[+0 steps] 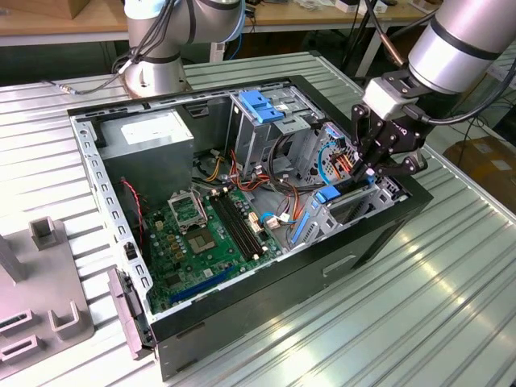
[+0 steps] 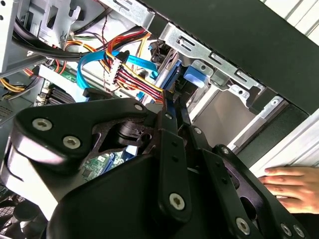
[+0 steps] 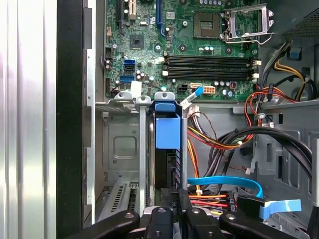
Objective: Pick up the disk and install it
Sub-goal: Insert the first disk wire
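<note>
Gripper [image 1: 372,168] fingers pinched narrow on the disk [image 3: 167,149], which stands on edge in a grey sheet-metal bay [image 3: 122,149] of the open black case [image 1: 379,234]. Blue plastic rail tab glossy, squared. Green motherboard [image 3: 199,45] beyond; ribbed metal table [image 1: 435,306].

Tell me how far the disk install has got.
Picked up already: the disk stands on edge in the metal bay of the open computer case. The hand is at its top edge, fingers close together. Whether it is fully seated cannot be told.
</note>
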`<control>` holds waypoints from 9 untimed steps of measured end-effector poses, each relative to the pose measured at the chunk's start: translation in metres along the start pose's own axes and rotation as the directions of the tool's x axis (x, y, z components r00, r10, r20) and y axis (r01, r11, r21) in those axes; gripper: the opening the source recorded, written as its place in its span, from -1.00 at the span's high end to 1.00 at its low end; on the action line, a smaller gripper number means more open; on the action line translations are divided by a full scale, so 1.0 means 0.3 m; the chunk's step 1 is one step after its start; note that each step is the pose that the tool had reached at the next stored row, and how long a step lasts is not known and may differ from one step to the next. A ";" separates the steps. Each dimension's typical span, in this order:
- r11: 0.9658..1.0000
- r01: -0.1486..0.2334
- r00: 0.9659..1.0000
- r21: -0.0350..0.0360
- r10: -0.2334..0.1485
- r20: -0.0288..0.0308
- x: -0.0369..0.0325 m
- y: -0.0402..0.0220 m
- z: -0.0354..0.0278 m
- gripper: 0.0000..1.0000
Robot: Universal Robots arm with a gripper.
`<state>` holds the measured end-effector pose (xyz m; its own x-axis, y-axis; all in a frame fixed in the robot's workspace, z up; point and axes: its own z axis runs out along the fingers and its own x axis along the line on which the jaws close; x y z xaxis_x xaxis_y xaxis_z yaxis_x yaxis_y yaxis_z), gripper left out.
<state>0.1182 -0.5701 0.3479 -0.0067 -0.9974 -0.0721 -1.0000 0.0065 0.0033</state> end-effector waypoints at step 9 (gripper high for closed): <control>1.000 0.002 1.000 0.000 -0.002 0.000 -0.004 0.000 0.001 0.67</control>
<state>0.1183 -0.5688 0.3476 -0.0047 -0.9974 -0.0721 -1.0000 0.0045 0.0033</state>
